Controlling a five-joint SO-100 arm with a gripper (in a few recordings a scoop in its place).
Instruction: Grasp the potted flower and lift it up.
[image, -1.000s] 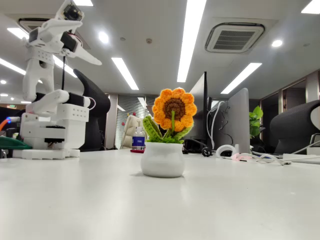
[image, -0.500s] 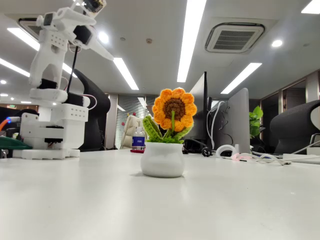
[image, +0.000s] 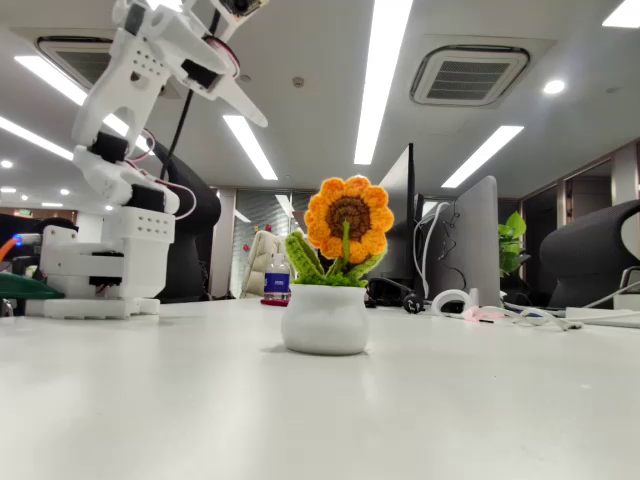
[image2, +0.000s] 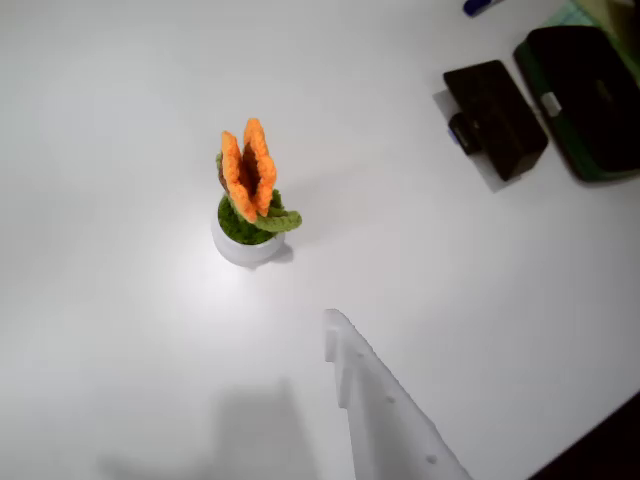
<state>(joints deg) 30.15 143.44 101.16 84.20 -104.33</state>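
Potted flower (image: 334, 275) stands upright on the white table (image: 300, 420), alone in open space, pot base flat on the surface. In the wrist view the potted flower (image2: 248, 205) sits left of centre, bloom seen edge-on, green leaves spilling over the white pot rim. Nothing touches it.

Gripper (image: 225, 85) is high above the table in the fixed view, up near the ceiling lights, well apart from the flower and left of it. One white finger (image2: 375, 400) juts into the wrist view from the bottom edge, tip pointing up-left toward the pot but clear of it. Cannot tell whether the jaws are spread or closed; the second finger is not visible. Nothing is held.

Farther out: a dark brown box (image2: 496, 117) and a dark case (image2: 588, 95) lie near the table's far edge in the wrist view; monitors (image: 470, 240) and a water bottle (image: 278, 278) stand behind in the fixed view.

Risks, as judged: the glossy round pot offers little purchase and could slip or tip if one finger touches first. Closing on the soft bloom or stem instead of the pot would bend the yarn and may lift nothing. A descent off to one side could shove the pot across the smooth table.
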